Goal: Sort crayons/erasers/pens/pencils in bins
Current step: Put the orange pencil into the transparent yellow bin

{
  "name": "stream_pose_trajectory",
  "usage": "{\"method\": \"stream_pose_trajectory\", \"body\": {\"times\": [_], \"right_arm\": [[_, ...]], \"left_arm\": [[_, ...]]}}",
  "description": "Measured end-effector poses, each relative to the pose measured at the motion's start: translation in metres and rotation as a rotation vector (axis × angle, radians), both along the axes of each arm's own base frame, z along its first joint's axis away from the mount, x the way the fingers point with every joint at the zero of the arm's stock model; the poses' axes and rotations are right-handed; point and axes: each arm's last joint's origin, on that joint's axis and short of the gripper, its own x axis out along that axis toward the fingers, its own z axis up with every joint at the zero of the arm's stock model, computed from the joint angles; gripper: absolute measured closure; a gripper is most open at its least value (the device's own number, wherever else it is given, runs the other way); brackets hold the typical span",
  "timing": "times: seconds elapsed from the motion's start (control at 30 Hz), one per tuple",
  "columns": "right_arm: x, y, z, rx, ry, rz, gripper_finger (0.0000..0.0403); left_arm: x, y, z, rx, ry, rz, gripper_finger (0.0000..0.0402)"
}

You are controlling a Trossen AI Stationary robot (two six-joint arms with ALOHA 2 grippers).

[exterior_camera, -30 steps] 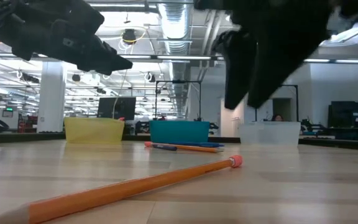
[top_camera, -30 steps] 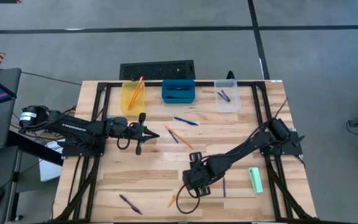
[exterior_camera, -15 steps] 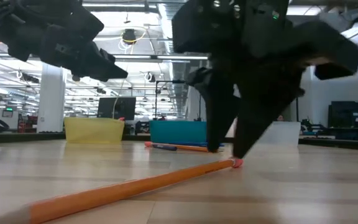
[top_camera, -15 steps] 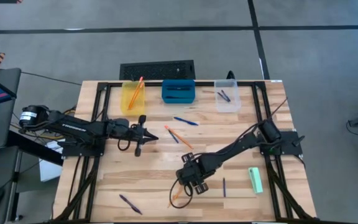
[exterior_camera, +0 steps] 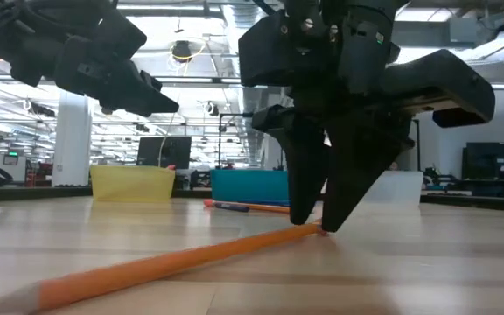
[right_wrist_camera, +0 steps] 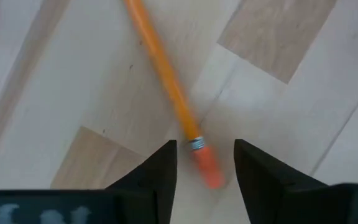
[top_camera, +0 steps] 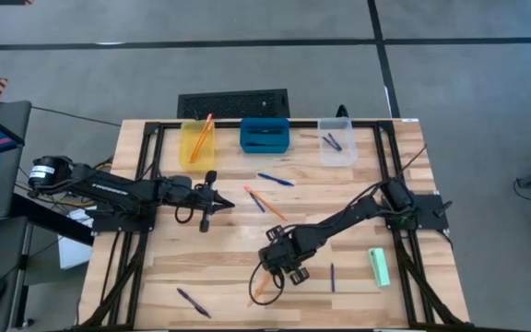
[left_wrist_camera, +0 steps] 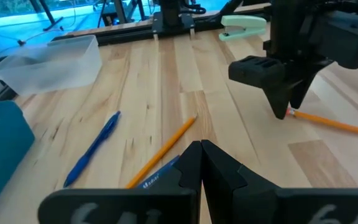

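An orange pencil (exterior_camera: 173, 265) lies flat on the table near its near edge, with its pink end (right_wrist_camera: 207, 169) pointing away. My right gripper (right_wrist_camera: 205, 144) points down over that end, open; one finger stands on each side of it with a gap. My left gripper (top_camera: 229, 204) hovers shut over the table's left middle, holding nothing. The yellow bin (top_camera: 197, 143) has a pencil leaning in it. The blue bin (top_camera: 265, 136) and the clear bin (top_camera: 336, 140), which has pens inside, stand beside it along the far edge. A mint-green stapler (top_camera: 379, 266) lies flat at the near right.
Loose on the wood are a blue pen (top_camera: 275, 179), a pencil crossed with a pen (top_camera: 265, 205), a dark pen (top_camera: 193, 302) at the near left and another dark pen (top_camera: 332, 277) right of my right gripper. A black keyboard (top_camera: 233, 101) lies beyond the far edge.
My right gripper has come down and a little toward the table's left, rolling as it went, until its fingertips stand at the table around the pencil's pink end. Its fingers have drawn closer together. The pencil has not moved.
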Motion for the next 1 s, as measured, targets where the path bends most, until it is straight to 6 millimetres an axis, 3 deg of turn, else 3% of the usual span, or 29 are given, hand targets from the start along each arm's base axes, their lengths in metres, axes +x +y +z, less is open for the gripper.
{"method": "stream_pose_trajectory", "body": {"times": [0.3, 0.6, 1.0], "right_arm": [[-0.001, 0.000, -0.003, 0.010, 0.019, 0.015, 0.0280], [0.002, -0.002, -0.017, -0.007, 0.051, 0.005, 0.0286], [0.002, -0.018, 0.001, -0.083, 0.009, -0.031, 0.0308]], "left_arm": [[0.000, 0.000, 0.000, -0.101, 0.005, 0.036, 0.0401], [-0.003, 0.000, -0.007, -0.291, 0.092, 0.101, 0.0401], [-0.005, -0.008, -0.008, -0.625, 0.195, -0.030, 0.0401]]}}
